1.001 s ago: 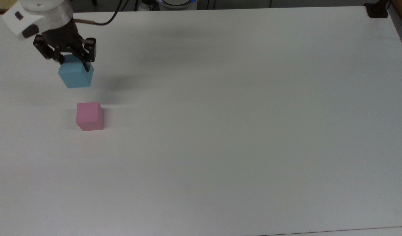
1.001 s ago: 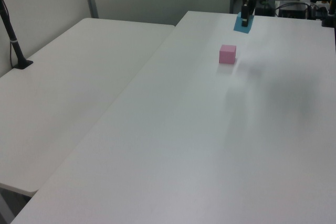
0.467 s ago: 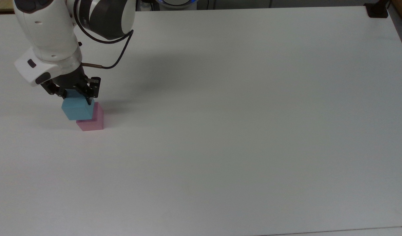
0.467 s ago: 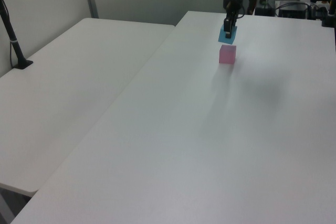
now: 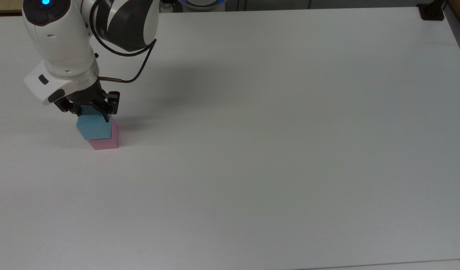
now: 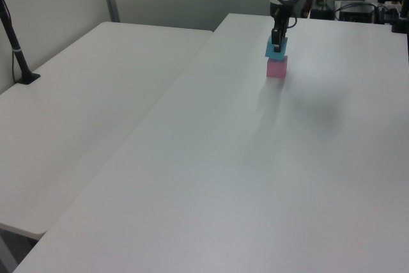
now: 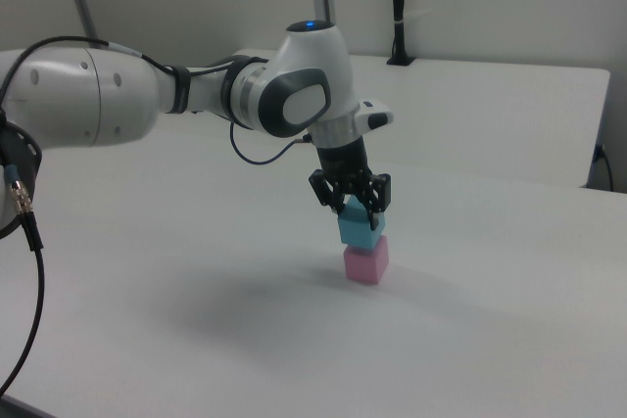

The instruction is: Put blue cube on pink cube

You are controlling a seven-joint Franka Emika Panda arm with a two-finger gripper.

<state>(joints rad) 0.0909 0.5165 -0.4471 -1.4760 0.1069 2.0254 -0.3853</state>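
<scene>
a: plain white table (image 5: 274, 150), nothing on it but the two cubes, with a second white table (image 6: 83, 94) butted against it at the left view's left and a grey wall behind. where's the work happening?

b: upper left of the top view. the blue cube (image 5: 94, 126) sits over the pink cube (image 5: 105, 141) — in the right view it is stacked on it at mid-frame, blue cube (image 7: 359, 229) above pink cube (image 7: 366, 261), the two looking as if they touch. whether the full weight is down i can't tell.

a: lined up?

b: roughly. in the right view the blue one sits a touch toward the right view's left and looks slightly turned against the pink one. the left view, upper right of frame, shows blue cube (image 6: 276, 47) directly over pink cube (image 6: 277, 67).

a: and the hand?

b: the gripper (image 5: 90, 110) is pinching the blue cube by its upper part, black fingers on opposite sides; same in the right view, gripper (image 7: 352, 205) clamped on the top of the block, white arm (image 7: 147, 95) reaching in from the right view's left.

a: so how far along?

b: i'd judge the carry and the lowering done — what's left is letting go and lifting straight up. the risk i see is the small offset and twist: a sideways drag on release could nudge the blue cube off.
</scene>
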